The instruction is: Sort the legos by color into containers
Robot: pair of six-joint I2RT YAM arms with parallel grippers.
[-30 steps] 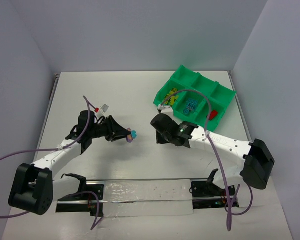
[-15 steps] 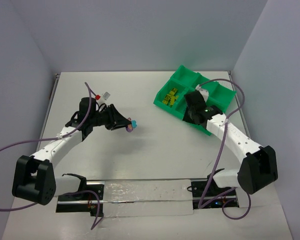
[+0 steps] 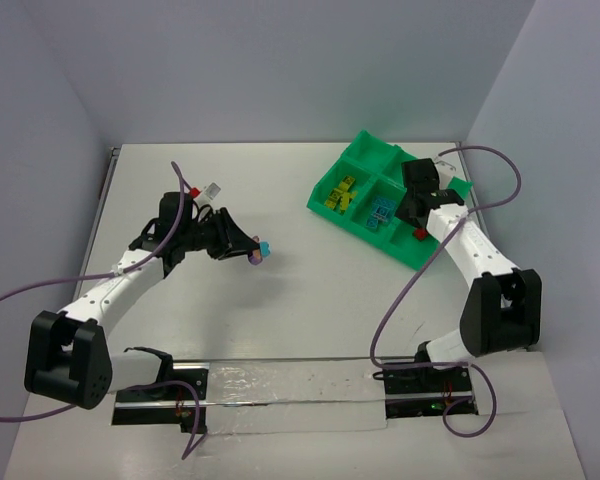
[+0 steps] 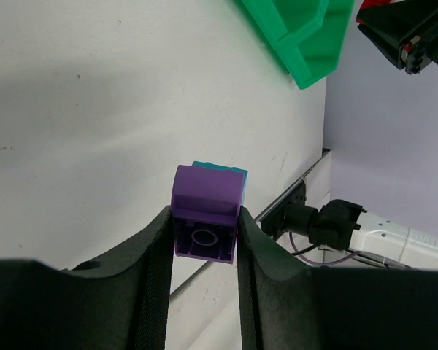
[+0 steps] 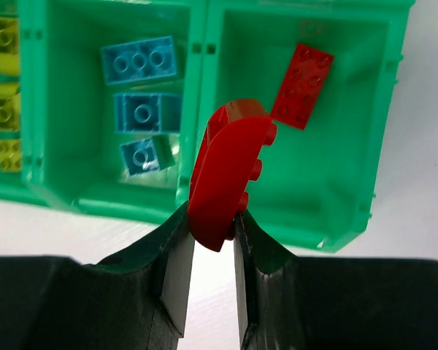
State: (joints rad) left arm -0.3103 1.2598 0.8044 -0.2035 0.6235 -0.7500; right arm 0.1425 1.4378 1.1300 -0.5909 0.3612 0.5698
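My left gripper (image 3: 253, 251) is shut on a purple brick (image 4: 204, 213) with a cyan brick (image 4: 220, 168) stuck behind it, held above the table left of centre. My right gripper (image 5: 210, 227) is shut on a curved red brick (image 5: 226, 171) over the near edge of the green tray (image 3: 392, 156). It hangs by the wall between the blue compartment and the red one. In the right wrist view, a flat red brick (image 5: 301, 85) lies in the right compartment, three blue bricks (image 5: 147, 111) in the middle one, and yellow bricks (image 5: 3, 44) at the left.
The tray (image 5: 198, 65) sits at the back right, close to the right wall, and its corner shows in the left wrist view (image 4: 306, 45). A metal rail (image 3: 280, 385) runs along the near table edge. A purple cable loops above the right arm (image 3: 480, 155).
My right arm swung from the table's middle to the tray's right side, carrying the red brick. My left arm shifted slightly back and keeps its purple and cyan bricks.
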